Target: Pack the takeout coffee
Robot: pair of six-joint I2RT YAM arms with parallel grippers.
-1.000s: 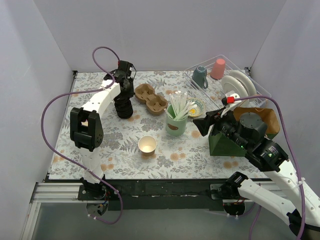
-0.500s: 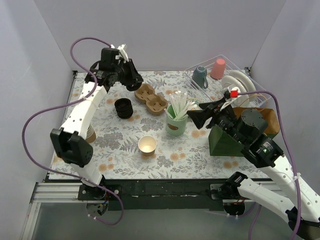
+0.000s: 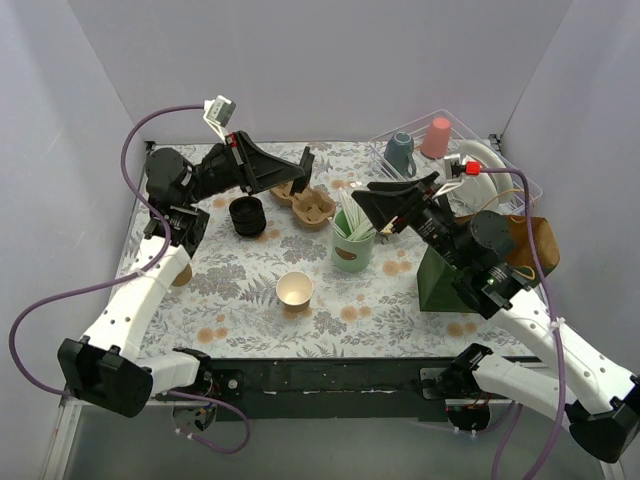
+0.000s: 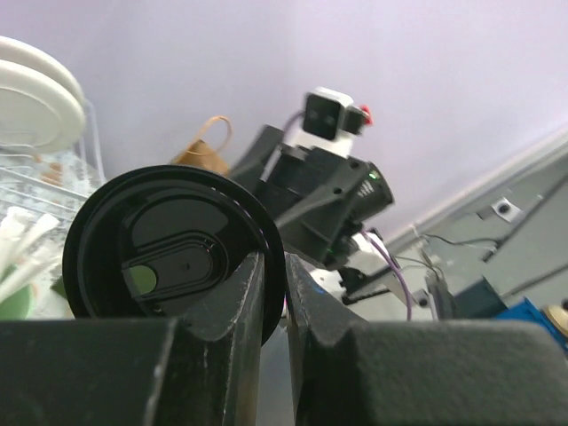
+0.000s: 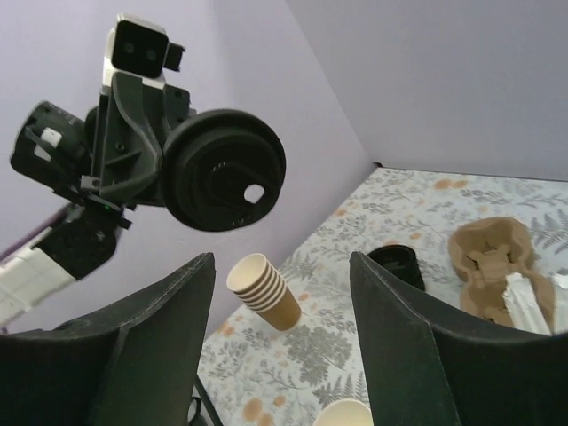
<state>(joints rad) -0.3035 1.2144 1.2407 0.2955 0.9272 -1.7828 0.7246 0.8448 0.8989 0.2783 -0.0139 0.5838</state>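
My left claw (image 4: 273, 277) pinches lid (image 4: 169, 253) by rim, held high; right claw (image 5: 280, 266), 3 o'clock, gapes empty, probably for handover.

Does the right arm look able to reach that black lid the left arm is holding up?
Probably yes. The right end effector is open and faces the black lid, with only empty air between them. The left end effector pinches just one edge, so the rest of the rim is free.
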